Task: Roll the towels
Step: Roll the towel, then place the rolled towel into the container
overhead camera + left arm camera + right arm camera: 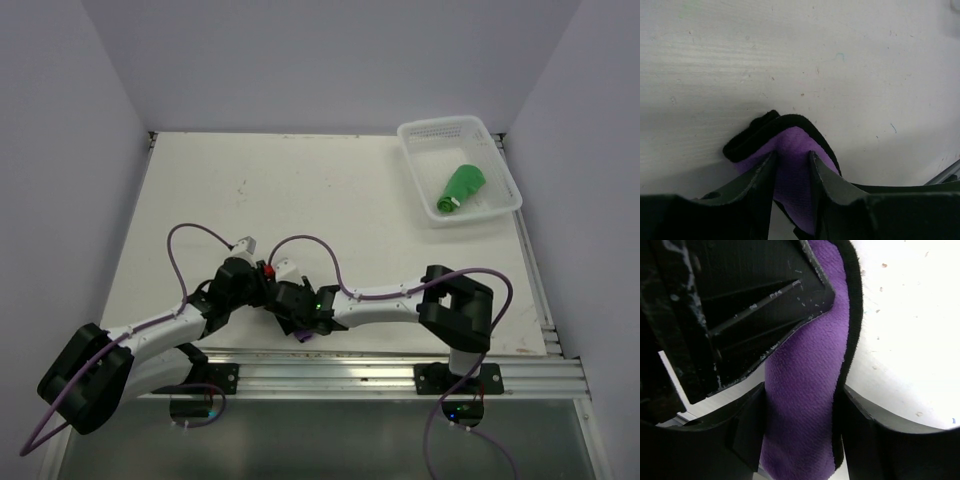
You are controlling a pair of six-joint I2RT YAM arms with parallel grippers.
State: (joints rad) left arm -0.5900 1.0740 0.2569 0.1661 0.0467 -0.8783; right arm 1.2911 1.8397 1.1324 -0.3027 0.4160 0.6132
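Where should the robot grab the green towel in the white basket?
Probably across the middle of the green towel, coming straight down from above. It lies rolled and slanted in the basket, whose walls block a sideways reach, so close across the roll's narrow width.

left arm (150,328), right arm (385,299): white links, black joints | cables (205,230): purple | jaws: black, scuffed
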